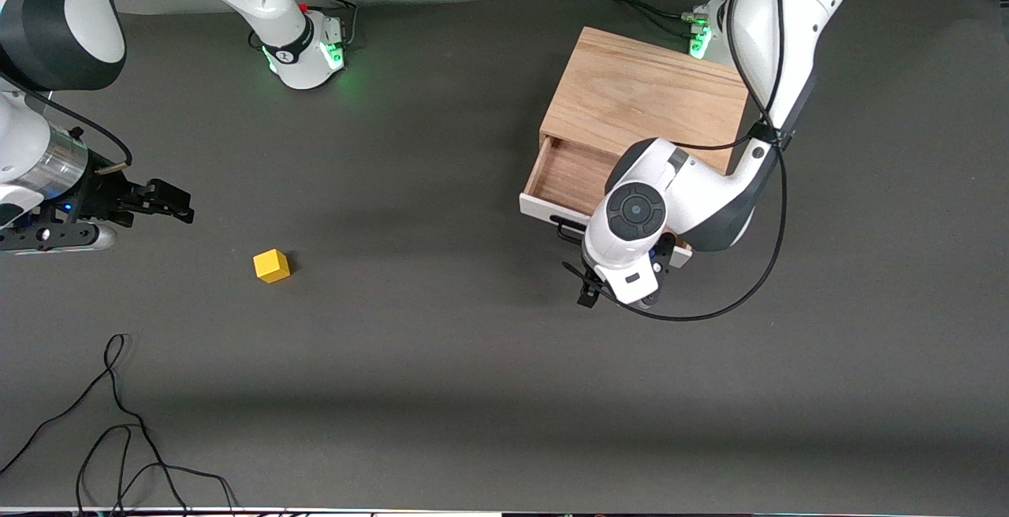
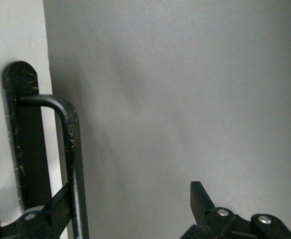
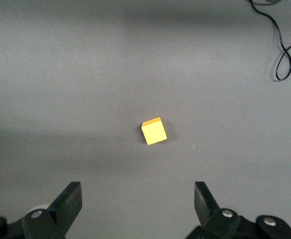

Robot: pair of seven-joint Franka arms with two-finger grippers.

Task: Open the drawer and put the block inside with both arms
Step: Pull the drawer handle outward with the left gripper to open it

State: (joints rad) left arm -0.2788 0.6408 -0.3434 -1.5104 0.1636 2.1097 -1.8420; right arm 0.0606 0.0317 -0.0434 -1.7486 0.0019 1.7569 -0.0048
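I see the wooden cabinet (image 1: 642, 95) at the left arm's end of the table, its top bare. Its drawer (image 1: 569, 178) is pulled partway out toward my front camera, the light wood floor showing and nothing lying on the part I can see. The left arm reaches down over the drawer's white front panel, and the left gripper (image 2: 130, 209) sits right at the black wire handle (image 2: 72, 164). In the left wrist view the 2 fingers stand wide apart: the handle bar passes just inside 1 finger (image 2: 56, 211), the other finger (image 2: 201, 201) is well clear of it, so the gripper has no hold on the bar. The right gripper (image 1: 161, 203) hangs in the air over bare table at the right arm's end, fingers spread fully and holding nothing. The yellow block (image 1: 272, 265) lies on the table well apart from the cabinet; in the right wrist view it sits ahead of the spread fingertips (image 3: 70, 196), roughly midway between their lines, touching neither. A loose black cable (image 1: 118, 422) curls on the table nearer my front camera than the block.
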